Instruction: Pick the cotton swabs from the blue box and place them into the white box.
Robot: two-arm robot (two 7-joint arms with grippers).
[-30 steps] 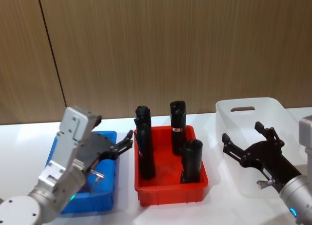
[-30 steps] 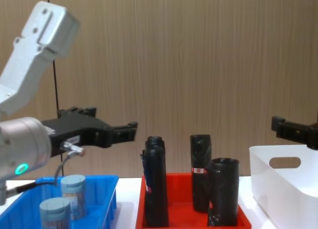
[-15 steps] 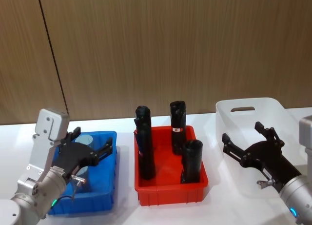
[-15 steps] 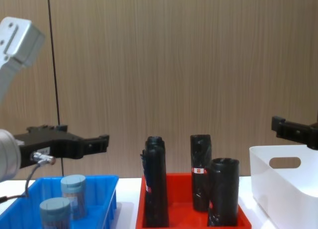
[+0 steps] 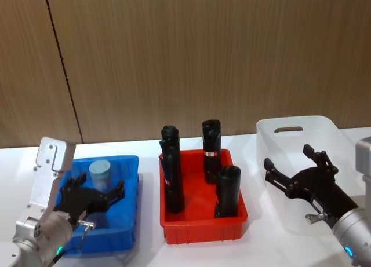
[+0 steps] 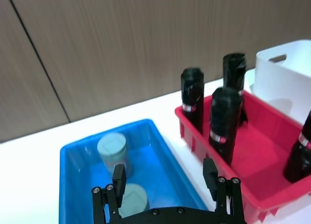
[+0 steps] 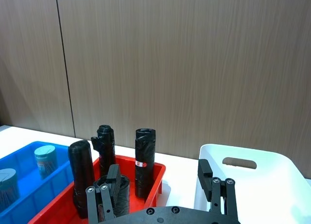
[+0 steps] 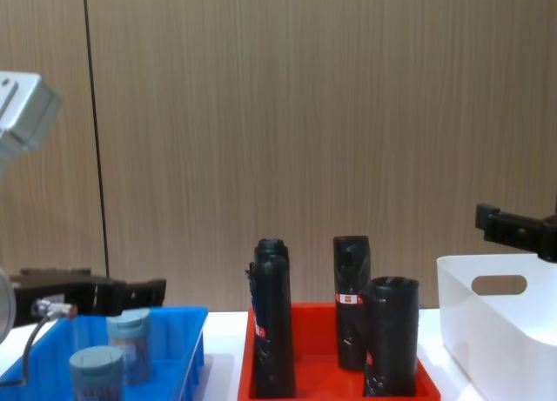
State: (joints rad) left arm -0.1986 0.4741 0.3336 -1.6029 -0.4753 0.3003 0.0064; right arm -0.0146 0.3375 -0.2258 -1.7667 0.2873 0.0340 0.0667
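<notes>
Far left on the white table [image 5: 148, 247], the left gripper [image 5: 99, 191] hangs low over the blue box [image 5: 131, 220]. Its black fingers [image 6: 119, 174] are spread wide and nothing is clamped between them.

Inside that box, two tubs of cotton swabs stand upright with their pale lids up. The rear tub [image 5: 99, 171] sits toward the box's far end, its lid in plain sight just past the fingertips. The front tub [image 6: 132, 199] is right under the pincer. In the left wrist view it sits inside the spread, tight beside one finger, and whether the two touch I cannot tell. From the chest camera, both tubs poke up above the blue rim and the dark fingers sit just above lid height.

In the centre is the red bin [image 5: 203, 231], just beside the blue box with a thin strip of table between them. Four black rolls stand upright in it. Two are on the bin's left side, one behind the other [image 5: 173, 183]. One stands at the far middle with a red-white label band [image 5: 211, 148]. The last is a shorter-looking roll at the near right [image 5: 228, 190].

On the right, the white box [image 5: 316, 123] stands near the red bin, taller than both others. The oval handle slot [image 5: 288, 128] in its far wall is visible. The right gripper [image 5: 287, 161] hovers above the near-left part of this box, fingers [image 7: 112, 174] splayed wide, carrying nothing. In the chest view one dark fingertip [image 8: 498, 223] juts in above the white rim.
</notes>
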